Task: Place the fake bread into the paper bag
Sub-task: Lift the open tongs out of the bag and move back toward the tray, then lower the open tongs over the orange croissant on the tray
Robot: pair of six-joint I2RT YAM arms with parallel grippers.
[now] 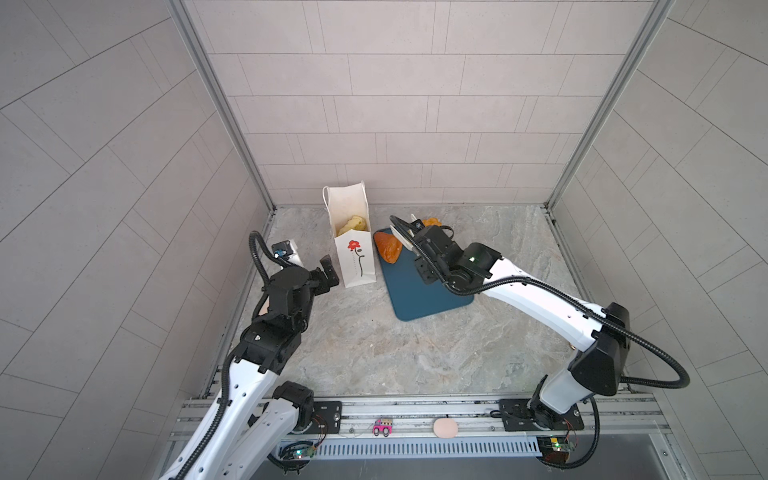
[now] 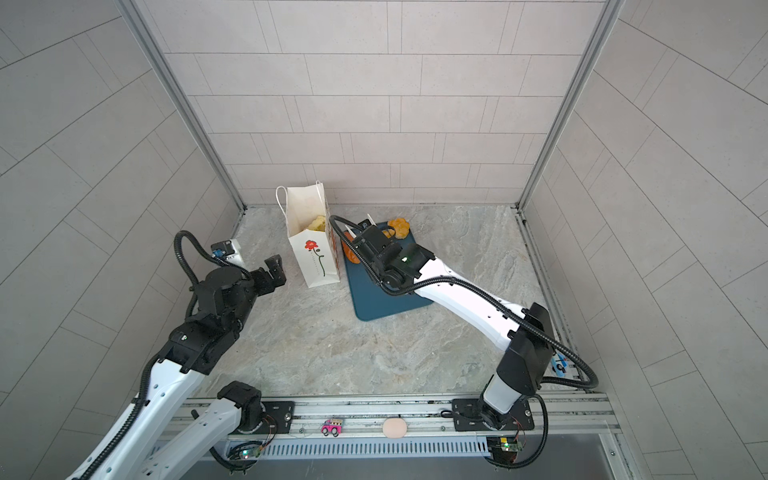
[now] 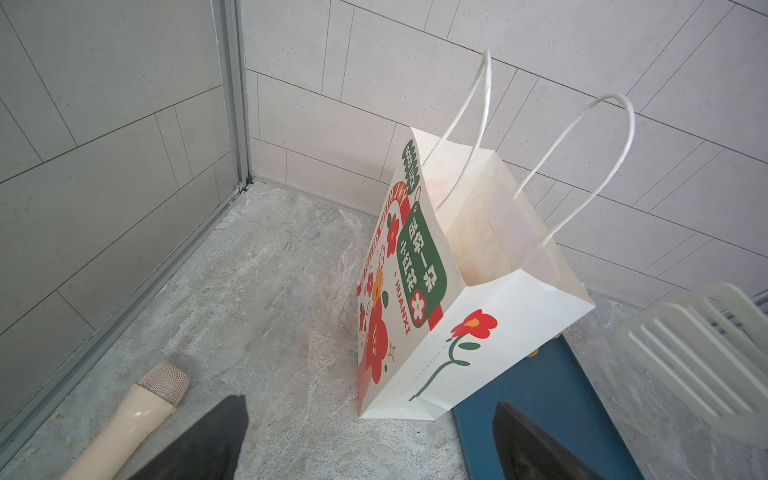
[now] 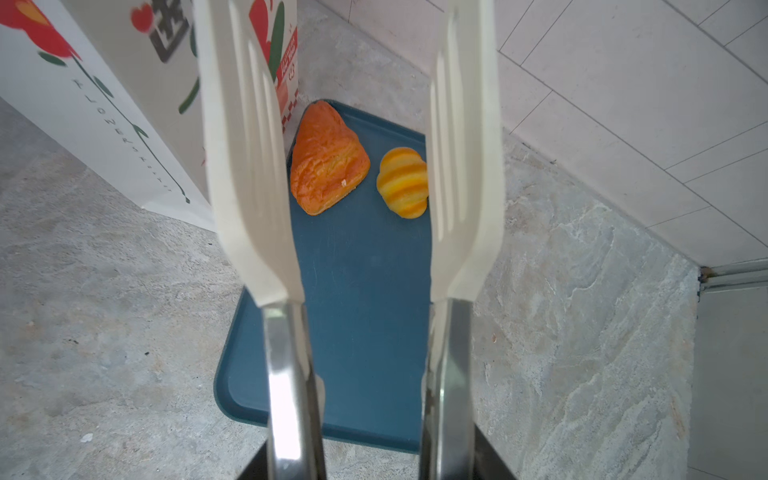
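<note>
The bag [image 1: 353, 262] stands just beside one blade of the tongs [image 4: 245, 174], with yellow bread [image 1: 353, 224] already in it. The tray [image 1: 415, 299] lies under the tongs, mostly bare. The right gripper [image 1: 417, 249] clamps the tong handles; the blades stand apart with nothing between them. Below the blades lie the loaf [image 4: 328, 160], close to the bag, and the smaller roll [image 4: 403, 183] beside it. The left gripper [image 1: 324, 274] hangs wide open and empty on the bag's far side. This looks like the approach to the next piece. Next, the blades should drop astride one piece, squeeze it, then lift it over the bag's rim.
</note>
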